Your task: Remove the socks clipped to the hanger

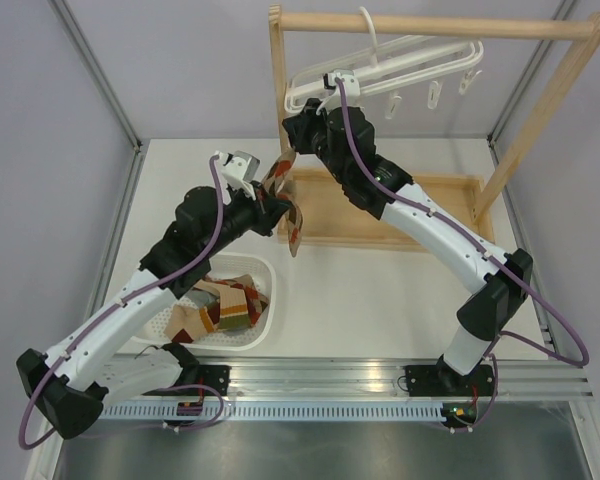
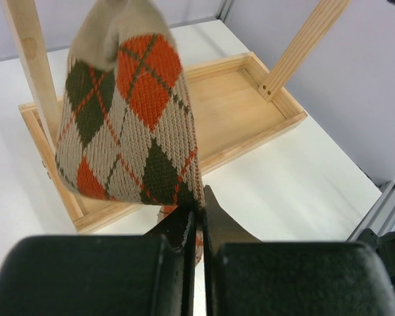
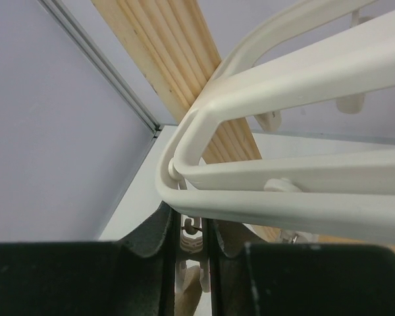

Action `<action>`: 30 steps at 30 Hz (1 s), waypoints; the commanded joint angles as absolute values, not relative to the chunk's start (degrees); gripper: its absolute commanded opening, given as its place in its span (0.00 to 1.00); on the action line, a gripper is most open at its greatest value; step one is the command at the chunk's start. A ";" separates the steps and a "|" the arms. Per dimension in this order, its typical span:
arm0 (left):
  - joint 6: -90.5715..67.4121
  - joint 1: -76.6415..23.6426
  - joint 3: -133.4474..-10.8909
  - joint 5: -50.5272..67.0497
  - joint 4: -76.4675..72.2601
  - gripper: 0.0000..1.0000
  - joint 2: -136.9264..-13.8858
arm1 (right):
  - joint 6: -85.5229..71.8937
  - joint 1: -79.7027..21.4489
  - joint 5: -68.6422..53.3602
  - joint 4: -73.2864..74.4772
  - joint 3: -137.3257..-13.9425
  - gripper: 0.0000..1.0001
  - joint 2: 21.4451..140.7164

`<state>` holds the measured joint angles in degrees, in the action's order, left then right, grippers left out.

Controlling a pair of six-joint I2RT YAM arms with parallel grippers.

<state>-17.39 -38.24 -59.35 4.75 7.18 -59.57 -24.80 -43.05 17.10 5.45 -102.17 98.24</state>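
**Both grippers working one argyle sock at the hanger's left end**

Your left gripper (image 2: 199, 214) is clenched on the lower edge of the argyle sock (image 2: 128, 112), orange, olive and cream, which hangs just below the left end of the hanger (image 3: 303, 72). Your right gripper (image 3: 192, 230) sits right under that same corner of the hanger, jaws pinched in on a white clip (image 3: 192, 242) dangling from the frame. The sock's top reaches up toward that clip, though you can't tell whether the clip is biting it. The other clips along the hanger hang bare. More socks (image 1: 230, 305) lie in the white basket (image 1: 265, 275), well away from the hanger on the tabletop, toward the left arm's base.
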 commanded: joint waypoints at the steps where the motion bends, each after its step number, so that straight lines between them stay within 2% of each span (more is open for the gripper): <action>1: -19.16 -37.79 -59.42 2.30 5.36 0.02 -56.87 | -24.08 -43.68 19.60 5.80 -104.77 0.01 97.91; 12: -18.90 -37.79 -59.85 -0.09 7.21 0.02 -57.13 | -23.56 -43.68 20.92 5.62 -105.39 0.01 97.03; 13: -18.90 -37.79 -59.77 -1.65 7.12 0.02 -57.04 | -23.64 -43.68 20.92 5.71 -105.03 0.04 96.86; 15: -18.46 -37.79 -59.50 -3.94 7.12 0.02 -56.34 | -23.73 -43.68 20.66 5.63 -103.72 0.22 96.16; 17: -17.67 -37.62 -59.41 -5.62 7.38 0.02 -55.90 | -23.73 -43.68 20.48 5.63 -102.23 0.65 95.37; 19: -17.14 -36.75 -59.50 -7.55 7.56 0.02 -55.90 | -23.56 -43.68 20.48 5.71 -100.99 0.76 94.40; 22: -19.33 -32.63 -59.24 -6.60 7.82 0.02 -55.81 | -23.29 -43.68 21.44 5.98 -97.57 0.83 91.50; 30: -27.07 -21.71 -57.31 -2.98 7.73 0.02 -56.16 | -23.20 -43.77 26.27 6.59 -79.39 0.84 77.01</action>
<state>-22.65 -23.22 -57.98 -3.97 7.66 -56.84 -23.86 -43.51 22.55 6.72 -84.12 83.05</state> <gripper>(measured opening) 0.032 0.840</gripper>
